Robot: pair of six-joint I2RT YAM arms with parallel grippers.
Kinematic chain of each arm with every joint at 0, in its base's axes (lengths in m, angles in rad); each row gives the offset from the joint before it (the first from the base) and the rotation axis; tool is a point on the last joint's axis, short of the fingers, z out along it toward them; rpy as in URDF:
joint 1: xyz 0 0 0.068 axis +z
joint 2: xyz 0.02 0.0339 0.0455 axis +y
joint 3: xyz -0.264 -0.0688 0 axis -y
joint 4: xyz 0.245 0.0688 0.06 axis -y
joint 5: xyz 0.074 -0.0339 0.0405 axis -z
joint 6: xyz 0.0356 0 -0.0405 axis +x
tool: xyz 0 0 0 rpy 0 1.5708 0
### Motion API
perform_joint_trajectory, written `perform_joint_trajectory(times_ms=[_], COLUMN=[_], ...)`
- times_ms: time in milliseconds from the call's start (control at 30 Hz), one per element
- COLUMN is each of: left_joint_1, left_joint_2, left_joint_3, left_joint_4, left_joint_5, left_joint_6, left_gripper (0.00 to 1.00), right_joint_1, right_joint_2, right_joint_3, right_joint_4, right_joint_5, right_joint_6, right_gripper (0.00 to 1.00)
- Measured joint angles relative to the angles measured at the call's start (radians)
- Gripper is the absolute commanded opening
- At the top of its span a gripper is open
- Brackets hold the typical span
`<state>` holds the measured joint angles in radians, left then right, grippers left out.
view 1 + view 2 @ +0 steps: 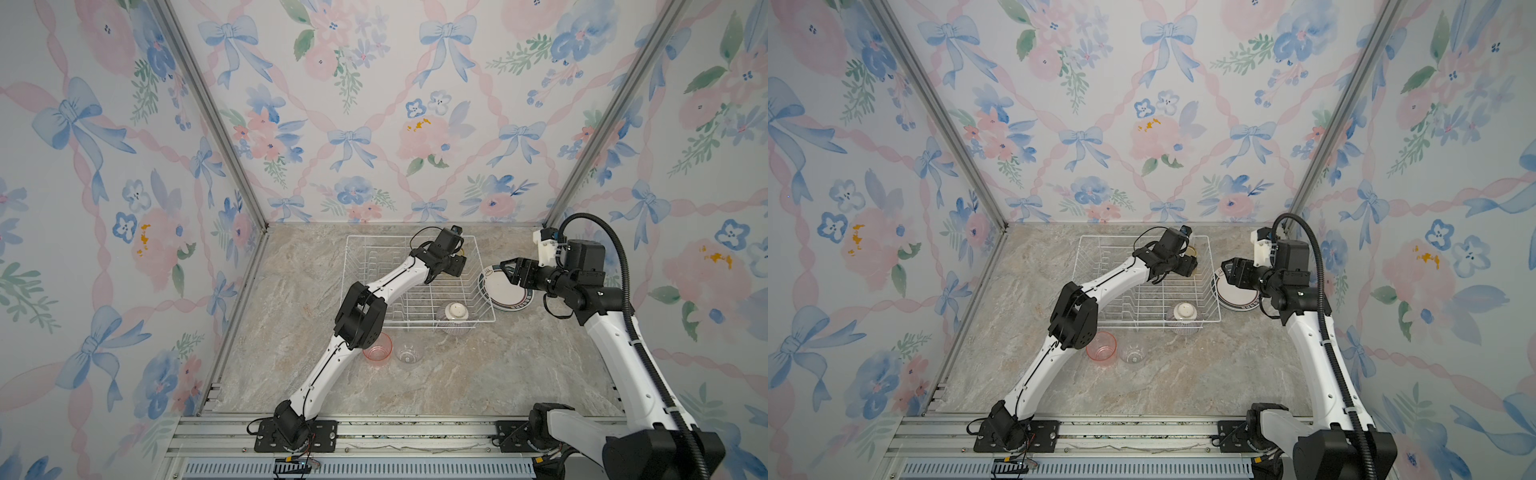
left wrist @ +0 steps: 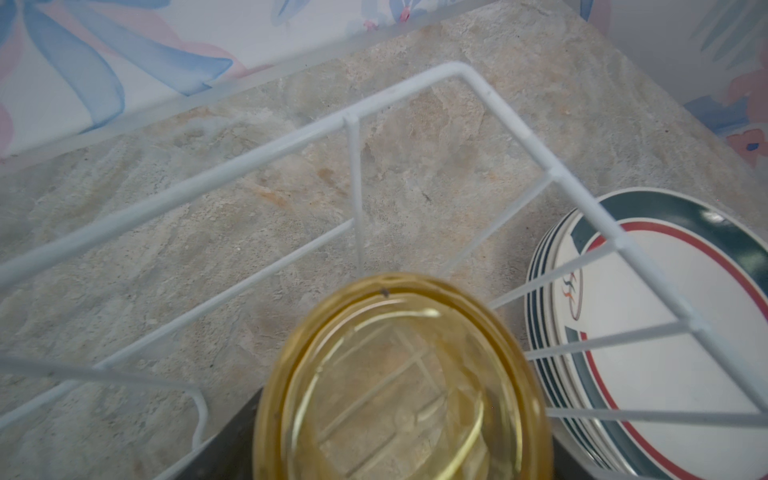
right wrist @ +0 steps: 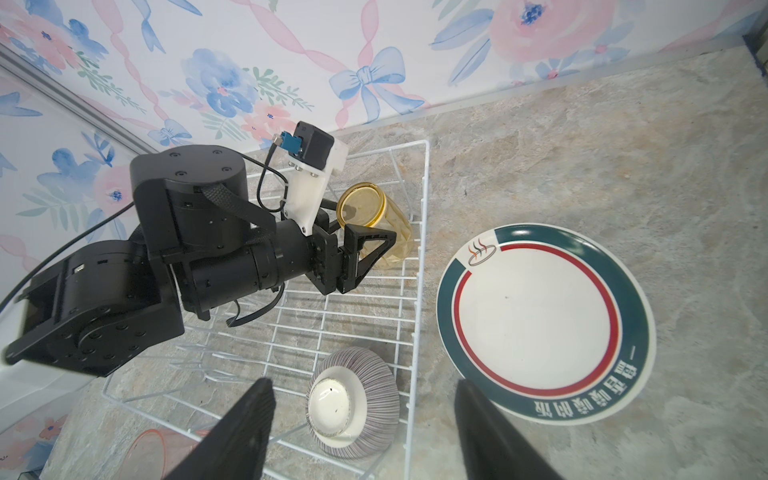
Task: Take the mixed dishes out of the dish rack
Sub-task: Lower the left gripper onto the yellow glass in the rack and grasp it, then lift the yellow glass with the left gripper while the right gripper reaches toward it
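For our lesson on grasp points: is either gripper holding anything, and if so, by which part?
The left gripper clasps the yellow tumbler by its side wall, inside the dish rack. The right gripper is open and holds nothing.

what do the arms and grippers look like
Left arm and right arm: white links, black joints. Left gripper and right gripper: black, pointed triangular fingers. White wrist camera mounts. Black ribbed hose along the right arm, thin black cables on the left.

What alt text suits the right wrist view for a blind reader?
The left gripper flanks a tilted yellow tumbler in a corner of the dish rack. An upside-down striped bowl sits in the rack, a plate lies beside it, and the open right gripper frames the foreground.
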<state>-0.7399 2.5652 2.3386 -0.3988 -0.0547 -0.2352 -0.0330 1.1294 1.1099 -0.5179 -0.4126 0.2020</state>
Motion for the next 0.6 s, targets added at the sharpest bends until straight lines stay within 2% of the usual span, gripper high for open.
perform_joint_trajectory(times_ms=[100,600], left_joint_1=[0.004,0.022], left_joint_2=[-0.013,-0.278], left_joint_3=[-0.031,-0.411], left_joint_4=[0.019,0.015], left_joint_5=[0.004,0.019], left_joint_6=[0.01,0.048], left_gripper=[0.69,0.65], right_joint_1=[0.0,0.017], right_joint_2=[0.0,0.0], right_joint_3=[0.0,-0.032], right_joint_4=[0.0,0.007], right_joint_5=[-0.003,-0.061], right_joint_6=[0.0,0.028], right_gripper=[0.71,0.7])
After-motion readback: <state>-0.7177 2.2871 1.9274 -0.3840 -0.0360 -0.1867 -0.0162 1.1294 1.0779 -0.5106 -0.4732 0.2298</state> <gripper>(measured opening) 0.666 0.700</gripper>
